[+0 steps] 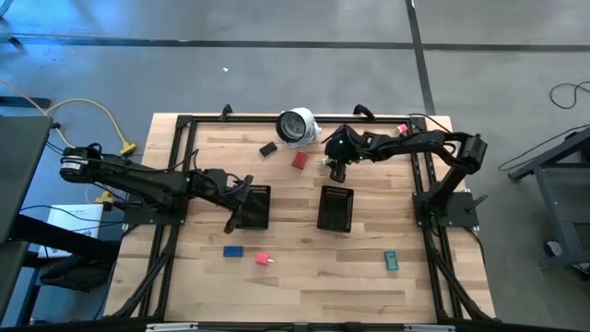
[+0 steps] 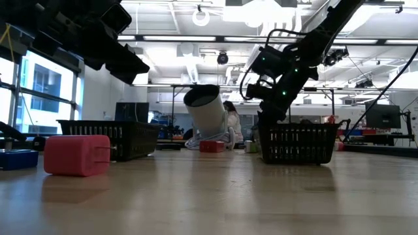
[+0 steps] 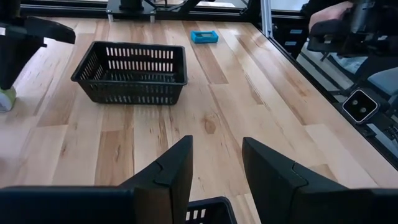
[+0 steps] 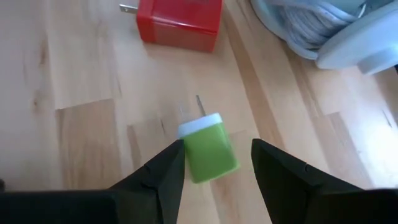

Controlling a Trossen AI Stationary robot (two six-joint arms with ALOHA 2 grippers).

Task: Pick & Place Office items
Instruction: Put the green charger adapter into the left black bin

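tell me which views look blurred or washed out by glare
Right wrist view: the green piece between the right gripper fingers is soft and smeared, as is the red piece. Low view: bright ceiling lights flare, and the left gripper reads as a dark silhouette. Left wrist view: sharp, with the black mesh tray evenly lit. High view: even, no glare.

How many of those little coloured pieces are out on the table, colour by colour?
Red: 1
Pink: 1
Green: 1
Blue: 1
Teal: 1
Dark brown: 1
Total: 6
Pink speck at the far edge: too small to tell, not counted.
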